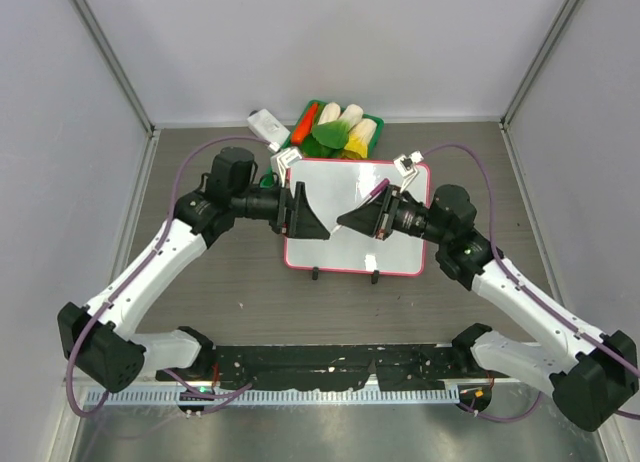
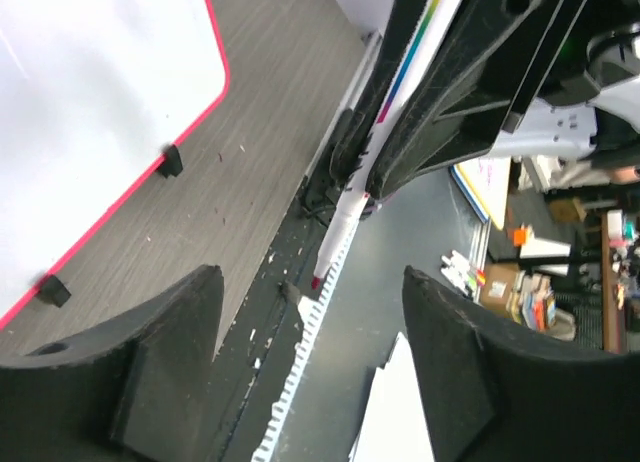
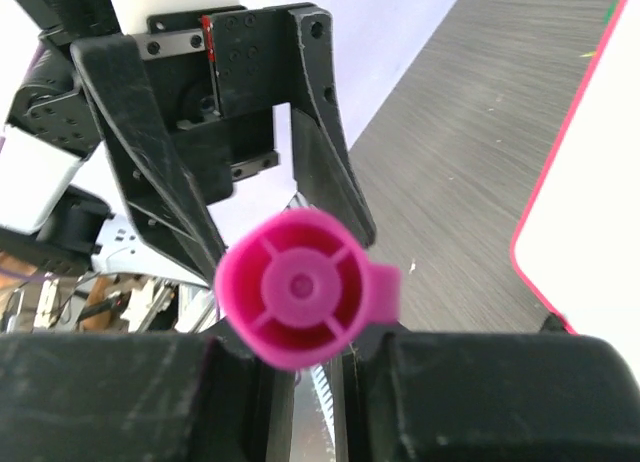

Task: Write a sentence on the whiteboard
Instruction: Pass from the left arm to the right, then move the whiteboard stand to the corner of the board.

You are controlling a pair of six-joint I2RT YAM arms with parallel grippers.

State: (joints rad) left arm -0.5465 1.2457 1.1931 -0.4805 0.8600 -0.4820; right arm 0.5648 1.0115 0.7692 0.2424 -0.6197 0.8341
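We see the flat white rectangular whiteboard with a thin pink-red rim [image 1: 350, 252] lying mid-table on the grey wood-grain tabletop [image 1: 240, 292]. Our right gripper [image 3: 305, 357] is clamped round a magenta-ended marker pen [image 3: 300, 287] above the board. Our left gripper [image 2: 312, 292] faces it, fingers spread wide, grasping nothing

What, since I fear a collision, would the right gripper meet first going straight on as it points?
Probably the open left gripper facing it; the magenta-capped marker the right gripper holds would likely touch first, though depth is unclear.
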